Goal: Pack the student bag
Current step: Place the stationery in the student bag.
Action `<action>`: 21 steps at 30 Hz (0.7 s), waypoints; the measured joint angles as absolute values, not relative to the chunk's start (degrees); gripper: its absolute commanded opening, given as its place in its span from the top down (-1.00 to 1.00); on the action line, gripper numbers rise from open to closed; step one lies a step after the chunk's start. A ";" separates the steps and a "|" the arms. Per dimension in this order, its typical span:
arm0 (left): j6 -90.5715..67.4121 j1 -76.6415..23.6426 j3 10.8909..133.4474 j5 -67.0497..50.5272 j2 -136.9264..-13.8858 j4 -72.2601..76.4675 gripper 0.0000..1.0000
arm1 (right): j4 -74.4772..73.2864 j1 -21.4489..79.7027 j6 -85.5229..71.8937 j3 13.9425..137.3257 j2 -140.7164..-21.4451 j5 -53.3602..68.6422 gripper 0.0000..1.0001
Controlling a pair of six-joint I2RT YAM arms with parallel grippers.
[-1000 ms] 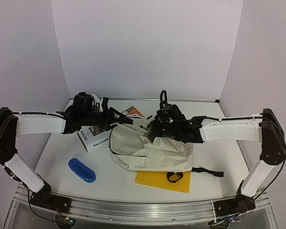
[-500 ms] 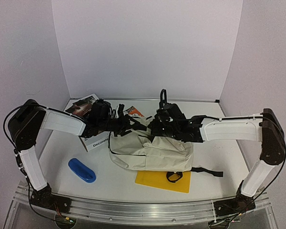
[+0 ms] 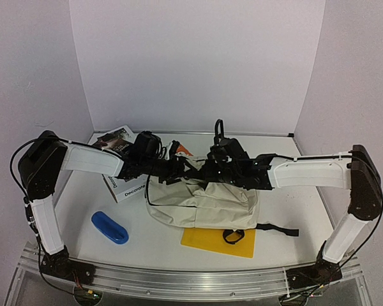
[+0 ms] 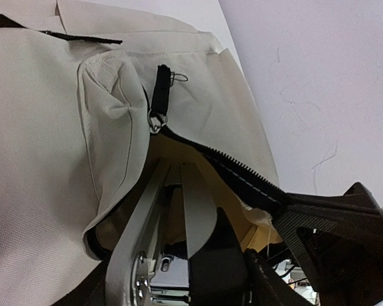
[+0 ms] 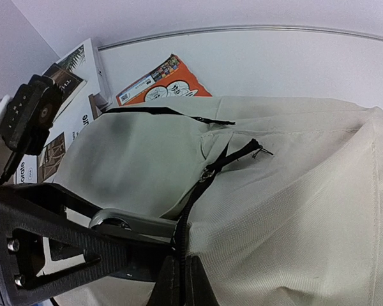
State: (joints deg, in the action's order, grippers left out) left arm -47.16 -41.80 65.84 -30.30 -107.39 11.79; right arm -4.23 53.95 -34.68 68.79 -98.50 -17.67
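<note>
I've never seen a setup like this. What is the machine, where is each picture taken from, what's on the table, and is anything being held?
The machine is a pair of robot arms, a left arm and a right arm, bolted at the near edge of the table. Each ends in a two-finger gripper. The wide picture comes from a fixed camera above and behind them. The other two come from a camera on each wrist.

On the table lie the cream student bag, a blue oblong case, a yellow flat sheet, a white box, an orange packet and a booklet.

The right gripper is shut on the bag's zipper edge. The left gripper reaches into the bag's open mouth; whether it holds anything cannot be told.
</note>
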 measured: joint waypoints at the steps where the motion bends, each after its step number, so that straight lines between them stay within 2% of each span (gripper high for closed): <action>1: -46.24 -41.85 66.08 -30.26 -107.37 10.74 -0.33 | -4.32 53.93 -34.68 68.79 -98.50 -17.65 1.00; 11: -40.40 -42.33 66.76 -26.20 -107.31 1.67 -0.56 | -4.40 53.93 -34.63 68.79 -98.50 -17.04 1.00; 13: -40.32 -42.37 66.76 -25.06 -107.22 0.84 -0.72 | -4.40 53.93 -34.52 68.79 -98.52 -16.97 1.00; 15: -40.07 -42.37 66.74 -23.81 -106.98 -0.34 -0.74 | -4.36 53.93 -34.50 68.79 -98.52 -16.82 1.00; 19: -40.25 -42.37 66.74 -22.68 -106.74 -1.21 -0.61 | -4.32 53.93 -34.48 68.79 -98.61 -16.58 1.00; 21: -40.27 -42.37 66.74 -22.68 -106.74 -1.23 -0.41 | -4.32 53.93 -34.48 68.90 -98.76 -16.56 1.00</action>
State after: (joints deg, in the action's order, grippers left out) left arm -40.27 -42.37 66.74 -22.68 -106.74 -1.23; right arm -4.32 53.93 -34.48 68.90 -98.76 -16.56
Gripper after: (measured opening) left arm 0.813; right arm 0.008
